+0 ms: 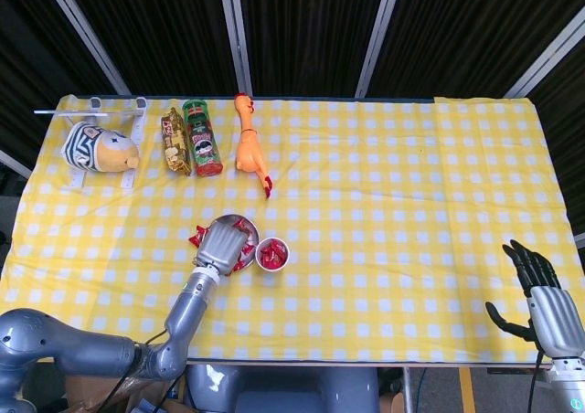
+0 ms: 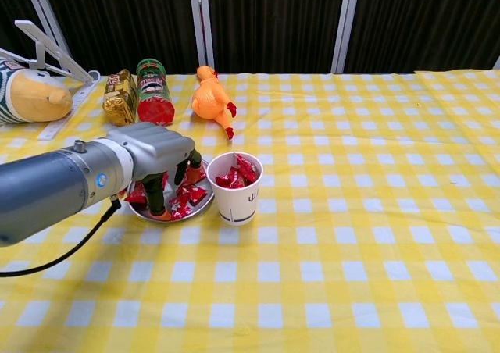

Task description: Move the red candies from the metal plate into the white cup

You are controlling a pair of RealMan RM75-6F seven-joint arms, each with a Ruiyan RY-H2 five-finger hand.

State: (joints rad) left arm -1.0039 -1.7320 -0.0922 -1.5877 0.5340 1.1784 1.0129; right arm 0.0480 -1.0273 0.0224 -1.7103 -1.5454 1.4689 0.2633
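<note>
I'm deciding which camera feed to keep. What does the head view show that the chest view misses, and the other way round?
Only the head view shows the right hand, open and idle over the table's near right corner.

Only the chest view shows the side of the white cup and the left hand's fingers reaching down among the red candies.

Both show the left hand over the metal plate, candies in the cup, the rubber chicken and the Pringles can.

Your left silver-grey metal hand point(image 2: 156, 154): dark fingers, blue dot on grey forearm, black cable trailing. Your right grey-backed hand point(image 1: 541, 296): black fingers.
</note>
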